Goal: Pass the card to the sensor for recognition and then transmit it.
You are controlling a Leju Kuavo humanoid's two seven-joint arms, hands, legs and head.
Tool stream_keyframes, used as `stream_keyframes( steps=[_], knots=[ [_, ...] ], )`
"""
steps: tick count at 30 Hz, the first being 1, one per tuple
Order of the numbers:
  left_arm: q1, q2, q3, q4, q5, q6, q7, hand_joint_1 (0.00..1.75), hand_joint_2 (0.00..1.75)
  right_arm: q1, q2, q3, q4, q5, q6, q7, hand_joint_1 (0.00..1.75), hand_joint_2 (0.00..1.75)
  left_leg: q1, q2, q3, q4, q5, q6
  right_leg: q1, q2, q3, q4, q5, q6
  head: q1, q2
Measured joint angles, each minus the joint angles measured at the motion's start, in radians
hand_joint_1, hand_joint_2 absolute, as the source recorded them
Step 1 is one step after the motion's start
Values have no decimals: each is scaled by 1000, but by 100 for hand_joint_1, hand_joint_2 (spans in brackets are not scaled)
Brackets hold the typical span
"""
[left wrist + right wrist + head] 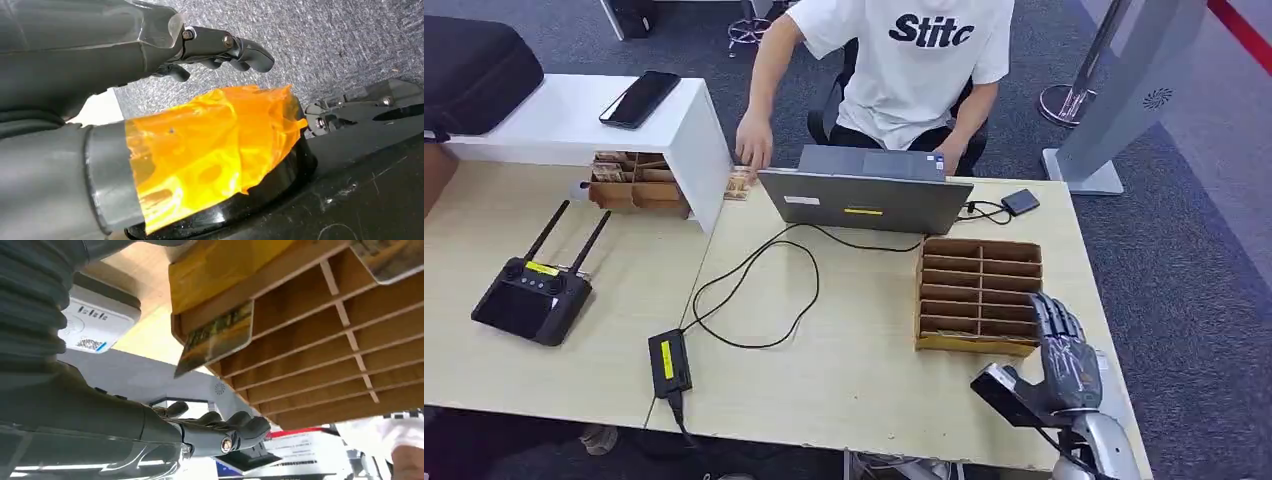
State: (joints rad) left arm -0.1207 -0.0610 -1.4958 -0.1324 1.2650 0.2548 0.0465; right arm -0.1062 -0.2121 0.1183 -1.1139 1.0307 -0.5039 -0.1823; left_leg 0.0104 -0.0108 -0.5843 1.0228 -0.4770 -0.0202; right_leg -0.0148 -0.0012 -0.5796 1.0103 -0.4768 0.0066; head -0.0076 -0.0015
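Observation:
A wooden slotted box [979,295] stands at the table's right. My right hand [1064,360] is just in front of its near right corner, fingers apart and upright, holding nothing. In the right wrist view a picture card [215,337] sticks out of one slot of the box [320,345], apart from my fingers [235,432]. A second card [387,257] shows at the left of that box's near row. A white labelled device [95,322] lies beside my wrist. My left hand [220,47], near a black part wrapped in orange tape, hangs over grey carpet with nothing in it.
A person in a white T-shirt [914,70] sits behind an open laptop [869,195], one hand by a small stack of cards [739,185]. Another wooden box [634,180] sits under a white shelf. A cable [764,290], power brick [669,362] and remote controller [529,295] lie to the left.

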Motion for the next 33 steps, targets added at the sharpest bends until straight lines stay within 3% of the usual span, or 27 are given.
stream_keyframes(
  steps=[24, 25, 26, 27, 28, 29, 30, 33],
  knots=[
    [-1, 1, -8, 0, 4, 0, 1, 0, 0, -23, 0, 0, 46, -2, -20, -13, 2, 175, 0, 0, 0, 0, 0, 0, 0, 0, 0, 0, 0, 0, 0, 0],
    [-1, 1, -8, 0, 4, 0, 1, 0, 0, -24, 0, 0, 46, -3, -20, -15, 7, 175, 0, 0, 0, 0, 0, 0, 0, 0, 0, 0, 0, 0, 0, 0],
    [-1, 1, -8, 0, 4, 0, 1, 0, 0, -25, 0, 0, 46, -5, -20, -18, 42, 175, 0, 0, 0, 0, 0, 0, 0, 0, 0, 0, 0, 0, 0, 0],
    [-1, 1, -8, 0, 4, 0, 1, 0, 0, -26, 0, 0, 46, -6, -20, -20, 131, 175, 0, 0, 0, 0, 0, 0, 0, 0, 0, 0, 0, 0, 0, 0],
    [-1, 1, -8, 0, 4, 0, 1, 0, 0, -27, 0, 0, 45, -8, -20, -22, 131, 175, 0, 0, 0, 0, 0, 0, 0, 0, 0, 0, 0, 0, 0, 0],
    [-1, 1, -9, 0, 5, 0, 1, 0, 0, -28, 1, 0, 43, -8, -19, -25, 155, 175, 0, 0, 0, 0, 0, 0, 0, 0, 0, 0, 0, 0, 0, 0],
    [-1, 2, -10, 0, 5, 0, 1, 0, 0, -29, 1, 1, 40, -8, -19, -27, 164, 175, 0, 0, 0, 0, 0, 0, 0, 0, 0, 0, 0, 0, 0, 0],
    [-2, 2, -15, 0, 5, -1, 1, 0, 0, -33, 2, 2, 37, -10, -18, -30, 166, 175, 0, 0, 0, 0, 0, 0, 0, 0, 0, 0, 0, 0, 0, 0]
  ],
)
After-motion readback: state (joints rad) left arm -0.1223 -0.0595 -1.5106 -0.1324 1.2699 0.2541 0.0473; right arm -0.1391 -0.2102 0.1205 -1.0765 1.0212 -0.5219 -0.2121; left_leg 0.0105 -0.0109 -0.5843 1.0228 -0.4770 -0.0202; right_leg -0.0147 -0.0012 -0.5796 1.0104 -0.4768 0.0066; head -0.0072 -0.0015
